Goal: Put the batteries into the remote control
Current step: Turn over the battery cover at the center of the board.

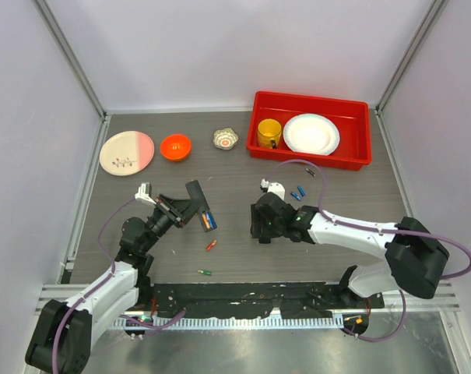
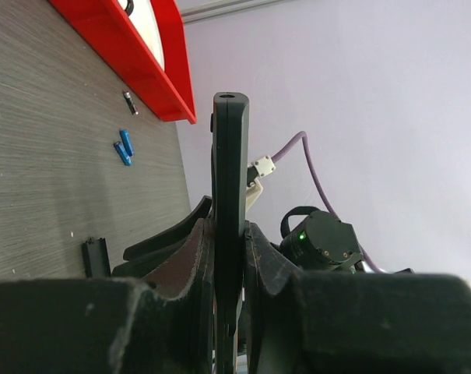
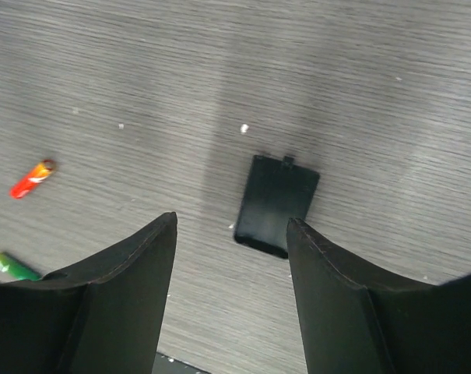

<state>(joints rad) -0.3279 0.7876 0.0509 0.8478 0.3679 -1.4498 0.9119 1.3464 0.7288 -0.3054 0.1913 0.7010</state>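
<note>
Top external: shows the remote control (image 1: pixel 199 204) flat-on, with two batteries (image 1: pixel 207 221), one orange and one blue, seated at its near end.
Left wrist: shows the same remote edge-on and upright (image 2: pixel 230 179); the seated pair cannot be seen from here.
Right wrist: shows one small black flat piece (image 3: pixel 275 206) lying on the table (image 3: pixel 360 70); the top view hides it under the right arm.
Left gripper (image 1: pixel 187 209): fingers pressed onto the remote's two faces, pinching it.
Right gripper (image 3: pixel 231 226): right of the remote, fingers spread with nothing between them; the flat piece lies untouched beyond the tips.
Loose batteries: five. One red (image 1: pixel 211 245) lies just nearer than the remote, one green (image 1: pixel 205 273) nearer still, and two blue (image 1: pixel 299 193) side by side well to its right, and one black near the red tray.
Far side of the remote: one red tray (image 1: pixel 352 160) holding one yellow cup (image 1: pixel 268 133) and one white plate (image 1: pixel 311 134); also one orange bowl (image 1: pixel 175 146).
</note>
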